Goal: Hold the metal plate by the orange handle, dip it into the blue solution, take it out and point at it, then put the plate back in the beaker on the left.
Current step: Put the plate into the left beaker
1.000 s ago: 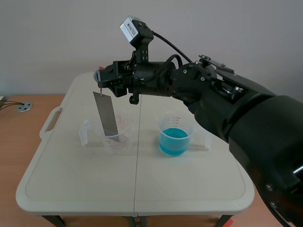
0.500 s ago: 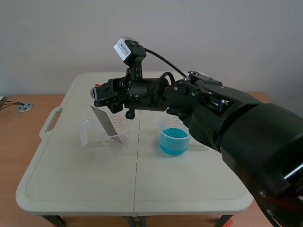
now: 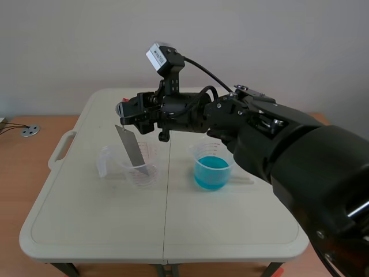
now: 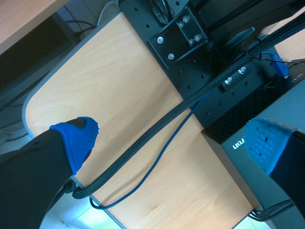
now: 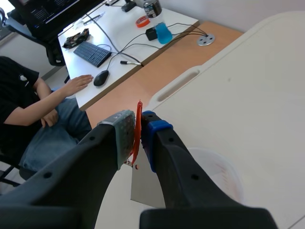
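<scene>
Cream folding table [image 3: 173, 231] on a wood desk, plain grey wall behind. We see the right arm reaching across w/ the right gripper [image 3: 123, 108] raised above the clear beaker [image 3: 149, 173]. Its fingers are closed tight on the orange handle [image 5: 138, 114], which is pinched btw the grey-green pad [image 5: 125, 131] and the blue one, so only the handle's thickness keeps them apart. Metal plate [image 3: 132, 147] hangs below the gripper from that handle, tilted, w/ its lower end inside the clear beaker; we can't tell if it touches the bottom. Beaker of blue solution [image 3: 212, 170] stands lower than the gripper and back toward the arm's own side, apart from the clear beaker.

Ahead of the right gripper, past the table edge, a person [image 5: 28, 95] sits at a white desk, hand [image 5: 78, 84] just beside a mouse [image 5: 101, 78] and near a keyboard [image 5: 93, 53].

Left gripper [image 4: 171, 142] is spread wide, blue pads [image 4: 76, 136] far apart, gripping nothing. Under it: wood surface, black equipment [image 4: 238, 119], and a braided cable [image 4: 157, 133] running across btw the fingers.
</scene>
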Motion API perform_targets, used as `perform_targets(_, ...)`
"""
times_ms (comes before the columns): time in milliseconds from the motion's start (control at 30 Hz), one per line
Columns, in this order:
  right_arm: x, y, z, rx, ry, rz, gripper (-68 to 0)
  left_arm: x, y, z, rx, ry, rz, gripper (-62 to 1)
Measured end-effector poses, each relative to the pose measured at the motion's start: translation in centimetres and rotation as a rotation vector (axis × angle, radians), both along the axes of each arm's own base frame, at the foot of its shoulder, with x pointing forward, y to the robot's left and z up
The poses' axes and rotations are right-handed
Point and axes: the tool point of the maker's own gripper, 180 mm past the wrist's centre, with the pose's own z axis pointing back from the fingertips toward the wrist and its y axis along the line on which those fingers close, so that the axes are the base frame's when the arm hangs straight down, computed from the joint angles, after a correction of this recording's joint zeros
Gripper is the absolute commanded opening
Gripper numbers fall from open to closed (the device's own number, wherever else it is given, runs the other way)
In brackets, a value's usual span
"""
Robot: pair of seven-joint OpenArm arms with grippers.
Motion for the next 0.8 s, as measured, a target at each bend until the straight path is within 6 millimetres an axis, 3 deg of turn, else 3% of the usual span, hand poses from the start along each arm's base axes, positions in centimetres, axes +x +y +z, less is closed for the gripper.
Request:
perform_targets(200,1.3,-2.2,0.0,-0.001,-0.003,-0.058,-31.4,0.0,0.0,0.0,0.0,0.0,0.0,1.4)
perform_targets(300,1.8,-2.9,0.0,-0.006,-0.006,-0.073,-24.5,0.0,0.0,0.0,0.0,0.0,0.0,1.4)
perform_targets(500,2.9,-3.8,1.1,-0.018,-0.04,-0.085,-22.0,0.0,0.0,0.0,0.0,0.001,0.0,1.4)
perform_targets(800,5.2,-7.0,2.4,0.028,-0.046,-0.196,-18.7,0.1,-0.1,0.1,-0.005,-0.008,-0.002,1.4)
